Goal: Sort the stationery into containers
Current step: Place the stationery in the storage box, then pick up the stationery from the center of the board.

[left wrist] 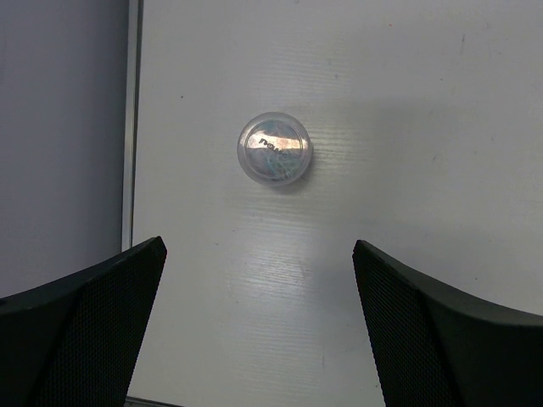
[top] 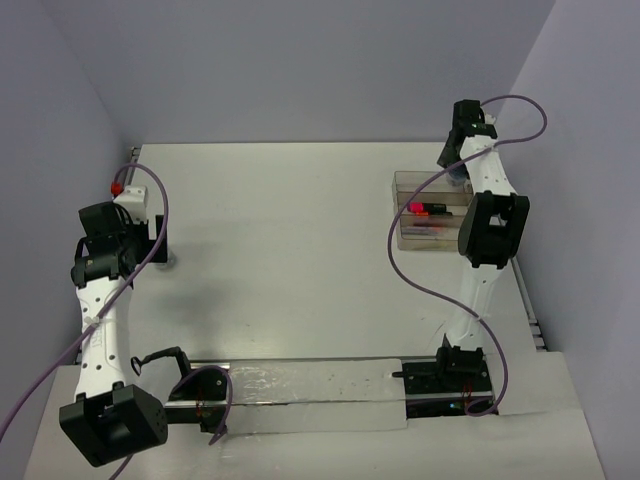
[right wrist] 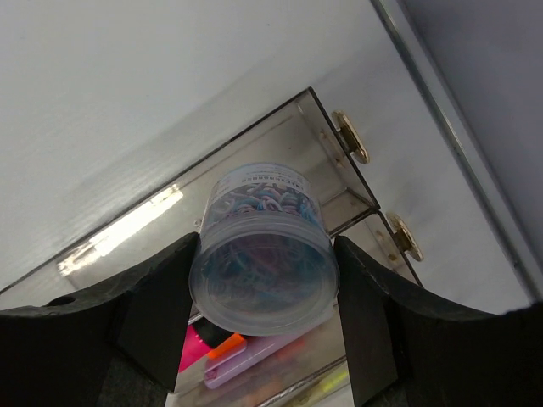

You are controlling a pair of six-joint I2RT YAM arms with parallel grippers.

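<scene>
From above: right arm (top: 490,225) stretched to the far right corner, reaching over a clear, see-through plastic rectangular tray (top: 425,176). Inside it already, a pink-capped black highlighter (top: 418,208). Left arm (top: 105,310) bent near the left edge of the white matt table (top: 300,260). Both pincers too small here to read.

Through the left wrist: left gripper (left wrist: 259,246) released, its black textured pads (left wrist: 110,305) wide apart and holding nothing. Ahead and between them, apart from both, a small round transparent tub with grey-blue contents (left wrist: 274,150). Flat on the table, glossy lid up, print on the lid too blurred to read. Not yet sorted.

Through the right wrist: right gripper (right wrist: 265,254) clenched on a second small round clear plastic tub (right wrist: 263,212), seemingly full of blue and pale paper clips, pinched on both sides. Held above the tray, apparently over the bare outer compartment beside two brass-coloured knobs (right wrist: 349,136), though with the divider hidden behind its base. In the neighbouring compartment, pink and orange caps (right wrist: 204,348) and a lilac marker (right wrist: 250,360).

Step in hand, by judgement: setting this tub into the tray. Next: lower straight between the thin, rigid walls and loosen only once seated, since smooth curved plastic is likely to slip or roll. Then close the left pincer across the other tub's widest part.
</scene>
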